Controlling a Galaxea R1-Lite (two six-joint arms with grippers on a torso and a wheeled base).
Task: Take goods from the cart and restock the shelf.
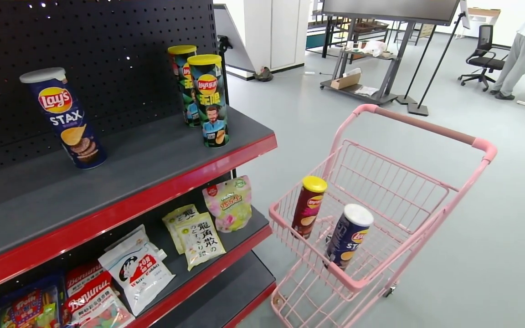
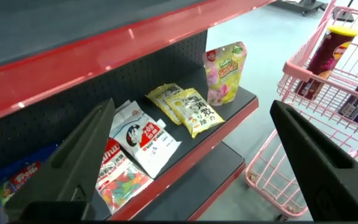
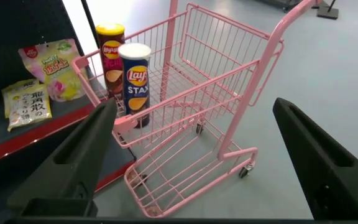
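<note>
Left hand [image 2: 191,104] and right hand [image 3: 191,106] both gape empty, so a pick seems due: the right one should close around the blue chips can [image 1: 348,237] in the pink cart [image 1: 426,127].

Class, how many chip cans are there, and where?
5. On the top shelf: a blue can, a front green can, a rear green can. In the cart: a red can, a second blue can. None looks hidden.

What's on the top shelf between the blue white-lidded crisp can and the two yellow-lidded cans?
Nothing: bare grey shelf board, in the head view.
</note>
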